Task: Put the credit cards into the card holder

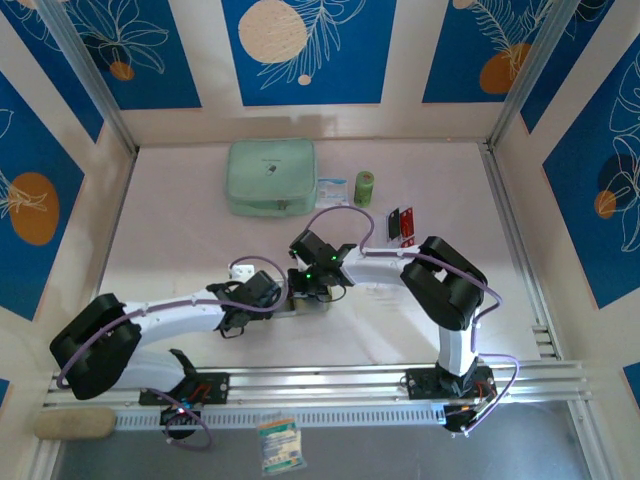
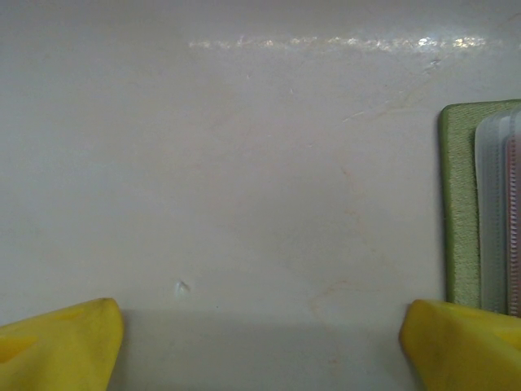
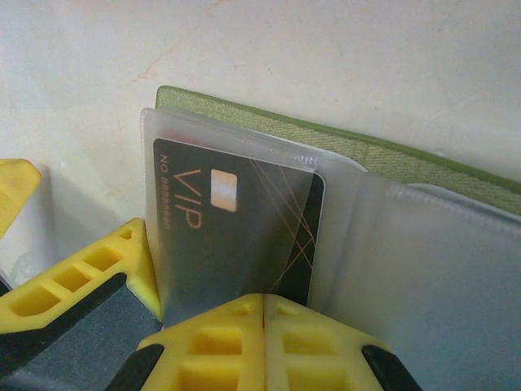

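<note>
black VIP card (image 3: 236, 236) inside clear sleeve (image 3: 407, 269) of olive card holder (image 3: 366, 151), right gripper (image 3: 264, 314) pinched closed

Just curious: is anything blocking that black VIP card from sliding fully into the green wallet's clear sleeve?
Nothing visible does. The black card already lies inside the green wallet's clear sleeve, right gripper shut at its edge.

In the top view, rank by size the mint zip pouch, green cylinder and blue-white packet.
1. Pale mint-green fabric zip pouch, by far.
2. Flat blue-and-white packet and small green cylinder look about alike; no ranking.

Bare table (image 2: 244, 163) beside card holder (image 2: 460, 204)
</note>
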You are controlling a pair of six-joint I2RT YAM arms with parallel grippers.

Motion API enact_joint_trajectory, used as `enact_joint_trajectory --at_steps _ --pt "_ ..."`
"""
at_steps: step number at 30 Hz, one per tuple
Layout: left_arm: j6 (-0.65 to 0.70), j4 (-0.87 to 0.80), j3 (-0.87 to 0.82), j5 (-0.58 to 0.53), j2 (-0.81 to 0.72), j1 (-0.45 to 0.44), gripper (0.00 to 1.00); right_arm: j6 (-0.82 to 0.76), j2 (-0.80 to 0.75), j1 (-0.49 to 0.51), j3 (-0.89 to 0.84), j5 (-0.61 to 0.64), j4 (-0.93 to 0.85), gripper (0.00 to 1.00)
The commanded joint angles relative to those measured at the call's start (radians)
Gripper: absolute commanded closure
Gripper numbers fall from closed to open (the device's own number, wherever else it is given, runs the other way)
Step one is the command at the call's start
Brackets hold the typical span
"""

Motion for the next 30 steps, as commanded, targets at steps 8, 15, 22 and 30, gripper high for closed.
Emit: enact_joint_trajectory --at_steps 8,15,22,30 --pt "-0.018 -0.037 -0.007 -0.033 -0.144 0.013 0.08 -0.009 -0.136 -0.016 -0.033 0.042 -0.068 0.94" --pt "-0.004 -0.059 0.014 -0.047 -0.132 0.018 0.07 -0.026 -0.107 0.003 -0.011 0.094 -0.137 0.96" --pt "-0.002 -0.068 0.031 -0.047 -0.041 0.024 0.07 -0.048 -0.063 0.028 0.028 0.134 -0.175 0.97" --pt "-0.001 -0.063 0.020 -0.056 -0.021 0.025 0.07 -0.055 -0.026 0.036 0.051 0.127 -0.183 0.97"
